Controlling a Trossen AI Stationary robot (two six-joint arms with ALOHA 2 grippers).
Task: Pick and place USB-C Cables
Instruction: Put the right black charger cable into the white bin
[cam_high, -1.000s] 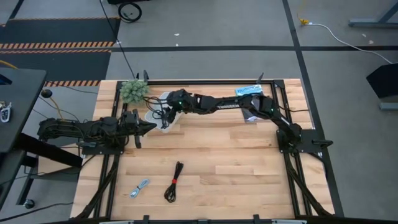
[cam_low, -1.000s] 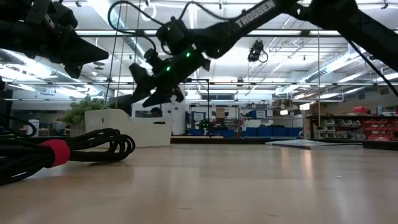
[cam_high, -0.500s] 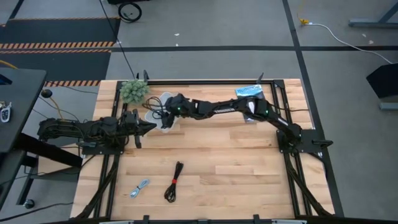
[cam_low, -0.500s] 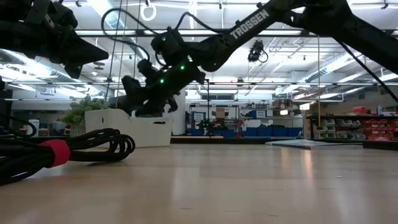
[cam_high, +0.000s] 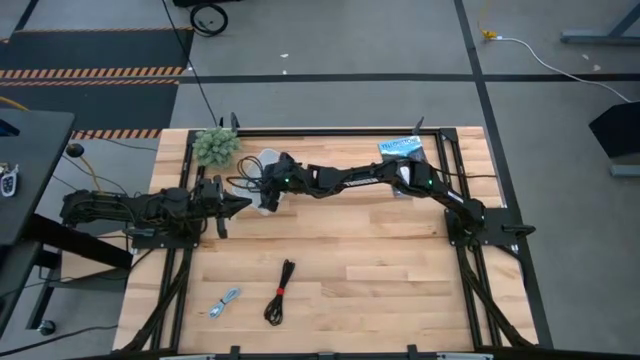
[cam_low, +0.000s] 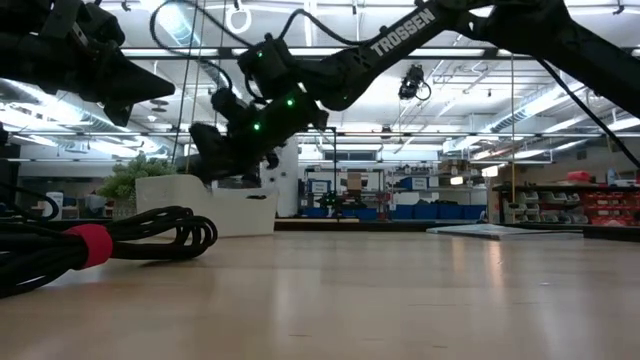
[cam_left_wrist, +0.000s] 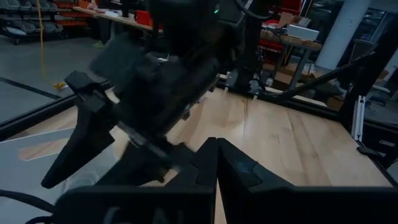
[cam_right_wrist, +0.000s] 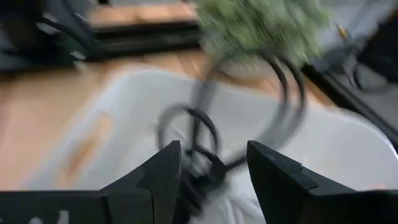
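My right gripper is open just above the white bin at the table's far left; it also shows in the low view. The thin black loose coil lies in the bin between and below its fingers, with loops rising over the rim. My left gripper is shut and empty, hovering just left of the bin. The black bundle with red tie and the short silver-grey cable lie on the table near its front edge. The white coil is not in view. My right gripper's fingers point down into the bin on either side of the thin black coil's strands. The view is blurred, and I cannot tell whether either finger touches the cable.
A green plant stands just beyond the bin at the far left corner. A flat blue-and-black packet lies at the far right, partly under my right arm. Bare wood lies across the table's middle and near right.
My right gripper has gone down and toward the table's left edge, closing on the thin black coil's strands in the white bin.
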